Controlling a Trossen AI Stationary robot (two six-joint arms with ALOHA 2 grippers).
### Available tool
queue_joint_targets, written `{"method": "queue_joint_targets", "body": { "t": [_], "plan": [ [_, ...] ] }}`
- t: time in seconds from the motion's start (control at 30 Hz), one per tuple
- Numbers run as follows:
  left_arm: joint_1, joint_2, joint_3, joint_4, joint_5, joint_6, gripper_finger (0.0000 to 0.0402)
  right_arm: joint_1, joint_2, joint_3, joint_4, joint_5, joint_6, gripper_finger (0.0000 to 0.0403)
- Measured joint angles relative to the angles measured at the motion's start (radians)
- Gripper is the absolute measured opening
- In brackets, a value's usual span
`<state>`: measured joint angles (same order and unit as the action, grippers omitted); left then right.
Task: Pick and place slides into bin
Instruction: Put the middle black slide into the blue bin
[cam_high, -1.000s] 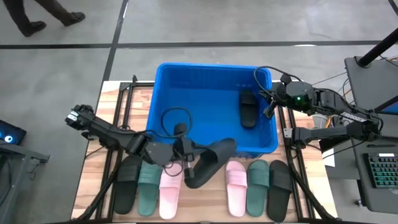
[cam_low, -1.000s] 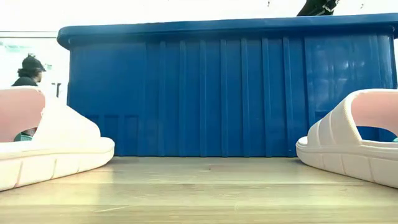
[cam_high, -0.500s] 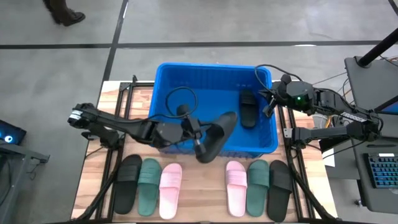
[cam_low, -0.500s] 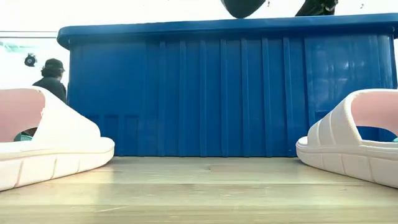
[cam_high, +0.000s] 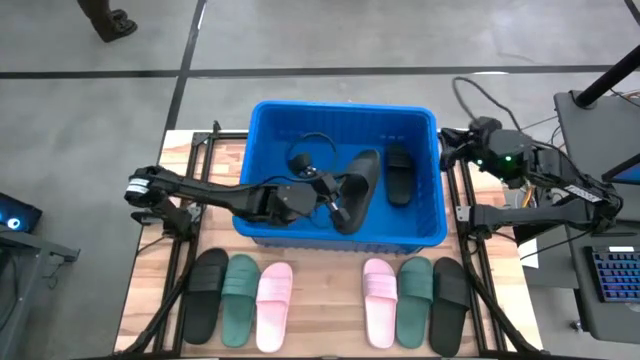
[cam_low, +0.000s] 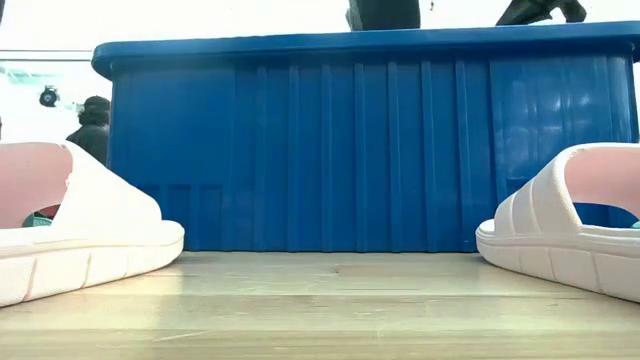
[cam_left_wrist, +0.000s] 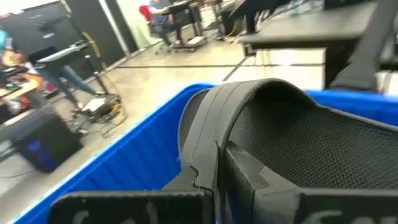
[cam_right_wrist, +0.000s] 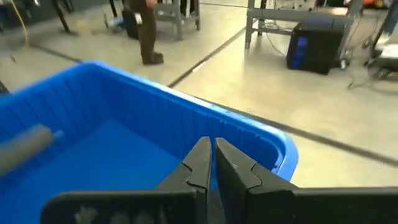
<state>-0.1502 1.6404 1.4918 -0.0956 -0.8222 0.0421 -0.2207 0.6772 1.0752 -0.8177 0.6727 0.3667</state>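
The blue bin (cam_high: 262, 150) stands mid-table, and one black slide (cam_high: 399, 173) lies flat on its floor at the right. My left gripper (cam_high: 335, 200) reaches in over the bin from the left, shut on another black slide (cam_high: 360, 185). That slide also shows above the rim in the low view (cam_low: 385, 12). My right gripper (cam_high: 447, 152) hovers shut and holding nothing by the bin's far right corner. Several slides lie in a row on the table in front of the bin: black (cam_high: 205, 295), green (cam_high: 240, 300), pink (cam_high: 272, 305), pink (cam_high: 380, 300), green (cam_high: 415, 300), black (cam_high: 450, 305). My left gripper pinches the black slide between its two fingers at the edge of the wide strap (cam_left_wrist: 208, 134). The fingers come nearly level from the table's left. The slide is lifted clear and tilted, its sole slanting over the inside of the bin.
The bin's near wall (cam_low: 330, 150) stands tall between the row of slides and the inside. A black cable loops above the left wrist (cam_high: 310, 150). A person walks on the floor beyond the table (cam_high: 105, 15). A side desk with a keyboard (cam_high: 610, 275) stands at the right.
My left gripper has swung toward the table's far edge. It has carried the black slide from in front of the bin over the near wall to above the inside. My right gripper has drawn back toward the right, away from the bin, and has rolled.
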Motion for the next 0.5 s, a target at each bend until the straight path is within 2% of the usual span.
{"method": "queue_joint_targets", "body": {
  "t": [0.27,0.5],
  "plan": [
    [0.032,0.060,0.006,0.027,-0.021,0.023,0.0000,0.000,-0.036,0.000,-0.029,-0.150,0.014,0.0013],
    [0.060,0.070,0.031,0.053,-0.024,0.024,0.0000,0.000,-0.028,0.000,-0.104,-0.156,0.019,0.0013]
  ]
}}
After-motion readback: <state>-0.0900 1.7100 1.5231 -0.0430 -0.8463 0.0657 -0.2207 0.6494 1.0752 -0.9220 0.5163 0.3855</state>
